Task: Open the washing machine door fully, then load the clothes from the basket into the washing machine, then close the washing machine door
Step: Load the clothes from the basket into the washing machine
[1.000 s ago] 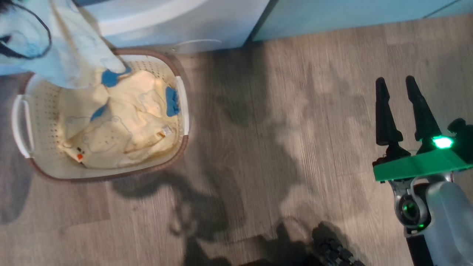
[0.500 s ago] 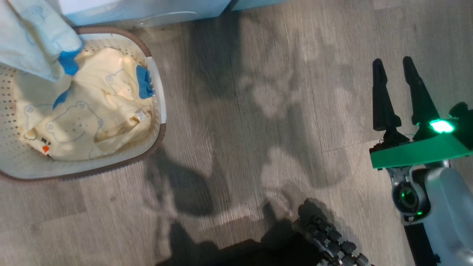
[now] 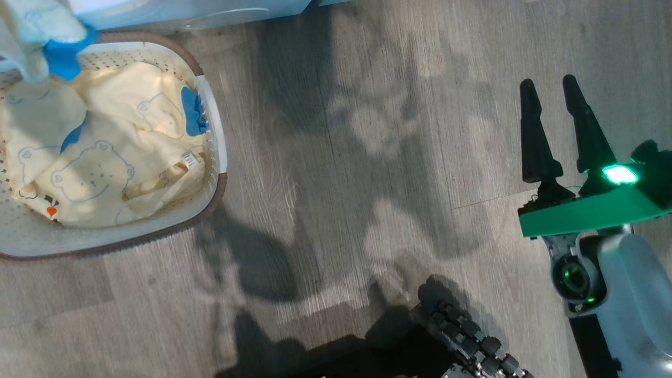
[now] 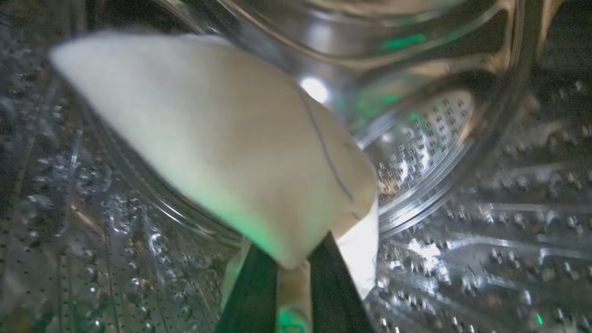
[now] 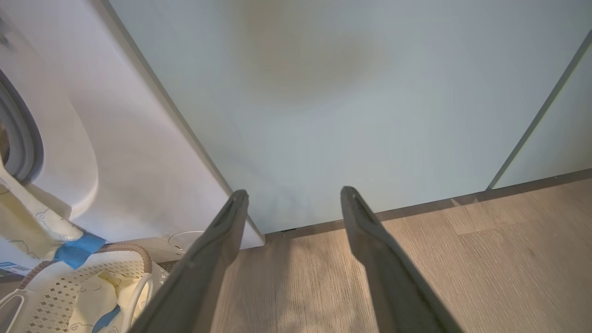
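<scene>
Inside the perforated steel drum (image 4: 430, 138) of the washing machine (image 5: 138, 152), my left gripper (image 4: 291, 259) is shut on a pale yellow garment (image 4: 222, 138). That garment trails out past the grey seal (image 5: 23, 138) and hangs over the basket (image 3: 215, 157), its blue trim (image 3: 65, 55) just above the rim. More bear-print clothes (image 3: 115, 152) lie in the basket. Far right over the floor, my right gripper (image 3: 548, 84) is open with nothing between its fingers (image 5: 222, 240). The washing machine door is out of view.
Pale teal cabinets (image 5: 347, 92) stand right of the washer, straight ahead of the right gripper. Wood-look floor (image 3: 341, 157) stretches between the basket and the right arm. My wheeled base (image 3: 462, 336) shows at the bottom edge.
The head camera has shifted, so the basket sits further left and higher. The hanging garment's tail has risen and shows shorter above the basket. The right gripper stays open.
</scene>
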Controlling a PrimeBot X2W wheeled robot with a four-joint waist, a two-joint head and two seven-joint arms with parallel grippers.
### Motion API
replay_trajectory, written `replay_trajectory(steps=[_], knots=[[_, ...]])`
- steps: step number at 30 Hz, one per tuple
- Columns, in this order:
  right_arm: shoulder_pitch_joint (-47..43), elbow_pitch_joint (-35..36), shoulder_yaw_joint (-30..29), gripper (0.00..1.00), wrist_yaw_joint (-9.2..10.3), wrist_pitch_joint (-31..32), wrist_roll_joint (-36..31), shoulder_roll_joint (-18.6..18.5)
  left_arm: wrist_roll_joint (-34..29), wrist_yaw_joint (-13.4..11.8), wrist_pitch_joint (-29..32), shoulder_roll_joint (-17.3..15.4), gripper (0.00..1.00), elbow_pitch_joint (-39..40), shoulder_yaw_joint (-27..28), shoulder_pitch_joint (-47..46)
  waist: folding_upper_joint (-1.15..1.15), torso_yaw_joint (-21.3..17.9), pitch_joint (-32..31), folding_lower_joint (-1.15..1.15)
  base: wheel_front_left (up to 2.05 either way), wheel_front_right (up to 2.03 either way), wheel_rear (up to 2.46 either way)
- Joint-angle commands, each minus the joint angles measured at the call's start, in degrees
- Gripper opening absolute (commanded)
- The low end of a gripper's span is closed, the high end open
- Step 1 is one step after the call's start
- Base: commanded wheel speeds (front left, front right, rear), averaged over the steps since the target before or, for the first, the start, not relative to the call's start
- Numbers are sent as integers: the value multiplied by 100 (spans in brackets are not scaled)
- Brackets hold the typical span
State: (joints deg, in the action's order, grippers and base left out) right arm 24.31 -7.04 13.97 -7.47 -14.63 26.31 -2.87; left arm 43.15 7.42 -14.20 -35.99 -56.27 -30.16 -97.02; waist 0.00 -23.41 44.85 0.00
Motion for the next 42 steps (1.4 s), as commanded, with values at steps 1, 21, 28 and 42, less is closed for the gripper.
replay_trajectory(steps=[1,21,28,42], knots=[[5,152,92,100,-2,-37,26,-1,27,6,-59,-243,0,107,179,-312,0,-8,14,0,0,0,0],[-145,18,107,100,-2,-37,-67,-1,251,7,371,-8,100,-271,-489,627,0,98,-385,0,0,0,0],[-332,-87,25,100,-2,-37,-228,-1,593,7,207,60,100,-129,-731,1429,0,296,-982,0,0,0,0],[-941,-241,-131,100,-2,-37,-352,-132,498,-284,-77,310,100,1068,46,3885,0,726,-2346,0,0,0,0]])
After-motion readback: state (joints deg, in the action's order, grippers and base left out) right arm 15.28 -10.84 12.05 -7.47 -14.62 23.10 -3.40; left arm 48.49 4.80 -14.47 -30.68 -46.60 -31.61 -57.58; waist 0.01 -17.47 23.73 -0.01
